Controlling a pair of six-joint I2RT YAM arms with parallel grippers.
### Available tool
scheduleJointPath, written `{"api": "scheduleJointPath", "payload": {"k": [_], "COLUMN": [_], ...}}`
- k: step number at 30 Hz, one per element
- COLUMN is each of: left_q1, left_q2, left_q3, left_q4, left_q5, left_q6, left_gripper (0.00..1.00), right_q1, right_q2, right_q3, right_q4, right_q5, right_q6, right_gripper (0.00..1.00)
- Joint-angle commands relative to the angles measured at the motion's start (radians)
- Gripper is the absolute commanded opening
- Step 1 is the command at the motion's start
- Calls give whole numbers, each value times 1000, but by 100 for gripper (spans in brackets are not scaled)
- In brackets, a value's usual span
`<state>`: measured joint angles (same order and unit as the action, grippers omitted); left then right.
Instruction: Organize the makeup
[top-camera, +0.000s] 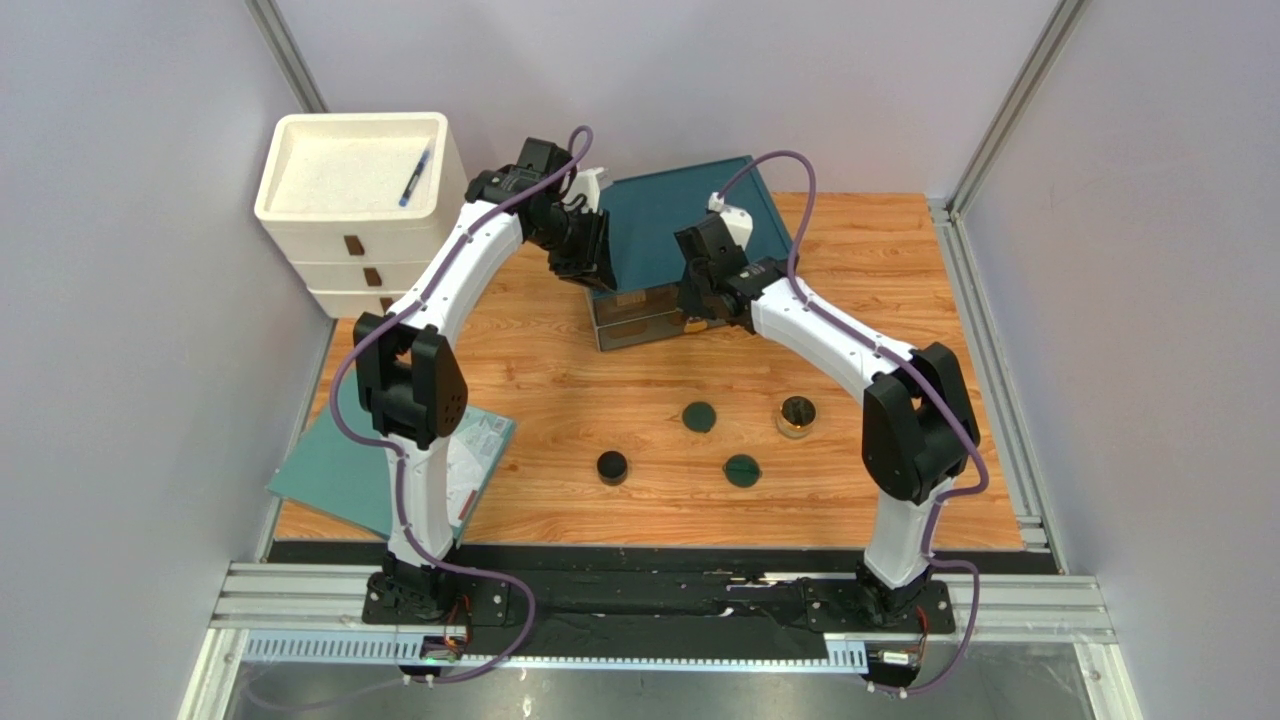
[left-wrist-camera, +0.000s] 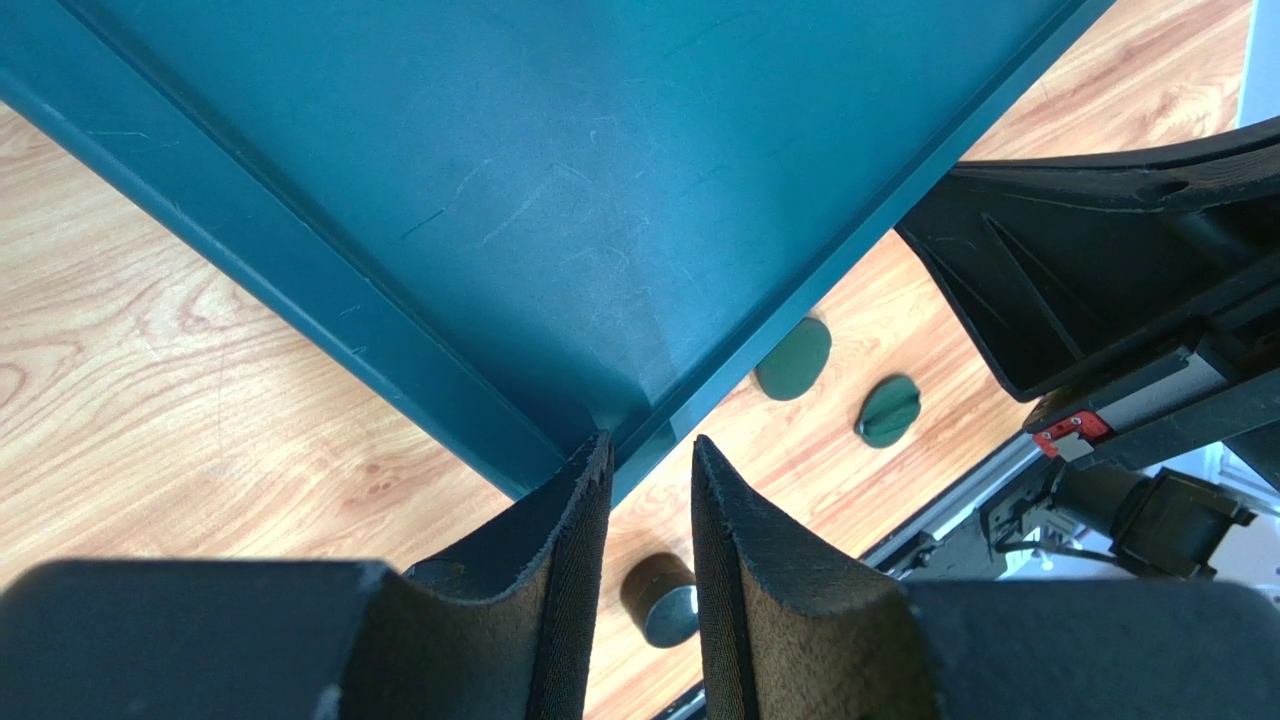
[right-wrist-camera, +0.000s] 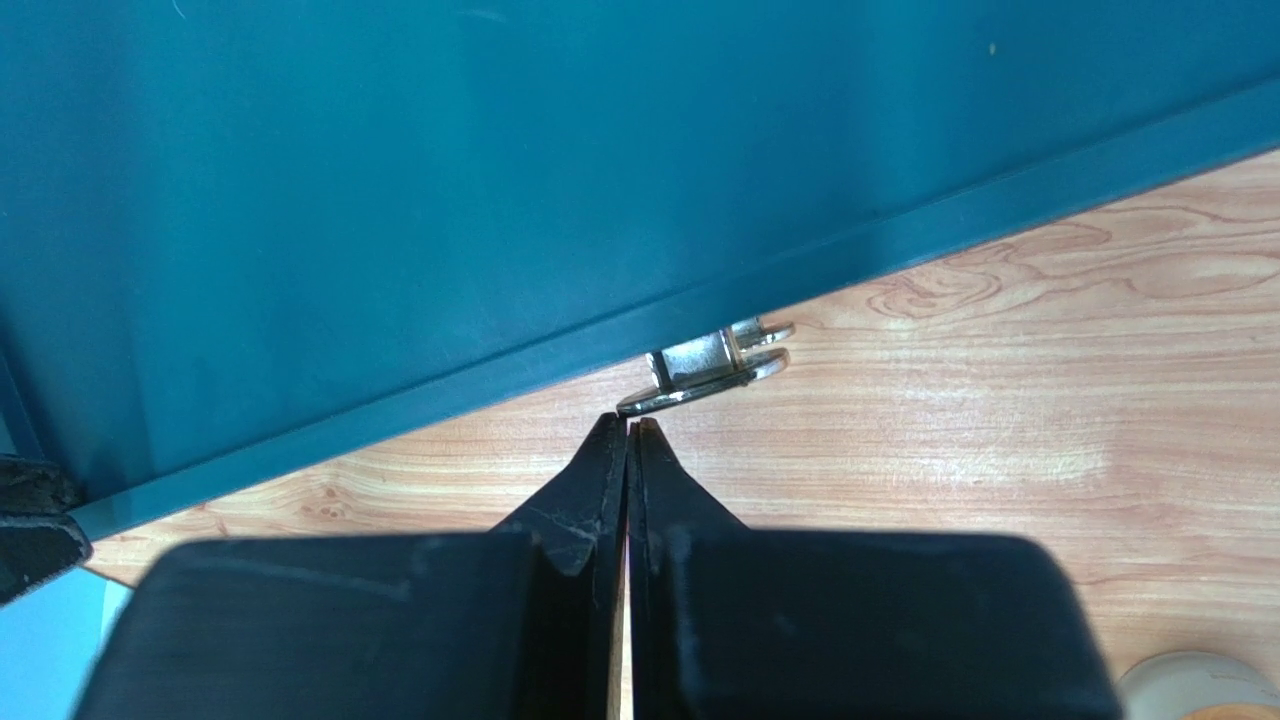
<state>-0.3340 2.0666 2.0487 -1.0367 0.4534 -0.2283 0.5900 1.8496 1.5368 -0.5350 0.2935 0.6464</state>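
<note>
Loose makeup lies on the wooden table: a black round jar (top-camera: 612, 468), two dark green discs (top-camera: 697, 417) (top-camera: 741, 471) and a gold-rimmed compact (top-camera: 796, 416). Behind them stands a case (top-camera: 639, 318) of drawers with a flat teal top. My left gripper (top-camera: 583, 255) is at the top's left corner. In the left wrist view it (left-wrist-camera: 649, 447) is open, the top's corner (left-wrist-camera: 624, 428) just past the fingertips, and the jar (left-wrist-camera: 664, 597) shows through the gap. My right gripper (right-wrist-camera: 628, 426) is shut and empty, its tips right under a drawer's metal handle (right-wrist-camera: 706, 368).
A white drawer unit (top-camera: 353, 203) stands at the back left with a blue pen (top-camera: 415, 176) on top. A teal booklet (top-camera: 376, 465) lies at the left, near the left arm's base. Grey walls close in both sides.
</note>
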Motion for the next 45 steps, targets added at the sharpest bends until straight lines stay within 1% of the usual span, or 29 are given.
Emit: {"api": "scheduleJointPath", "payload": {"k": [1,5,6,8,9,10,11,12,14,17,22,28,31,34,41,45], "left_q1": [18,18,18,20,18,20,20,18,20,20,20,20,20,20,18,21], "left_q2": [6,10,13,15,18,18,20,18,17,9,-5,-7,-7,-5,-3,-3], "left_q3": [-58,-55,-55,-53,-51,-53,-55,-56,-59,-73,-96,-102,-107,-111,-131,-133], "left_q4": [-226,-221,-220,-220,-218,-218,-217,-217,-215,-209,-198,-200,-200,-197,-187,-189], "left_q5": [-147,-145,-145,-137,-137,-136,-133,-134,-131,-131,-128,-136,-134,-134,-131,-136], "left_q6": [69,67,66,64,64,63,63,63,63,60,55,61,61,61,61,64], "left_gripper": [35,35,35,35,35,35,35,35,35,35,35,35,35,35,35,35], "right_q1": [-10,-12,-18,-32,-51,-61,-70,-87,-105,-136,-176,-208,-222,-226,-228,-229], "right_q2": [-82,-200,-246,-279,-288,-297,-297,-296,-276,-236,-176,-139,-122,-104,-29,-1], "right_q3": [-68,-248,-336,-423,-458,-521,-543,-562,-602,-618,-596,-583,-603,-604,-572,-534], "right_q4": [46,128,182,254,317,345,395,420,476,520,566,587,673,720,768,750], "right_q5": [-8,-56,-80,-117,-157,-175,-197,-226,-257,-312,-370,-378,-398,-410,-433,-441], "right_q6": [45,162,233,306,341,404,426,446,502,541,556,604,660,685,739,734], "right_gripper": [0,0,0,4,15,24,40,46,55,57,58,58,57,56,55,54]}}
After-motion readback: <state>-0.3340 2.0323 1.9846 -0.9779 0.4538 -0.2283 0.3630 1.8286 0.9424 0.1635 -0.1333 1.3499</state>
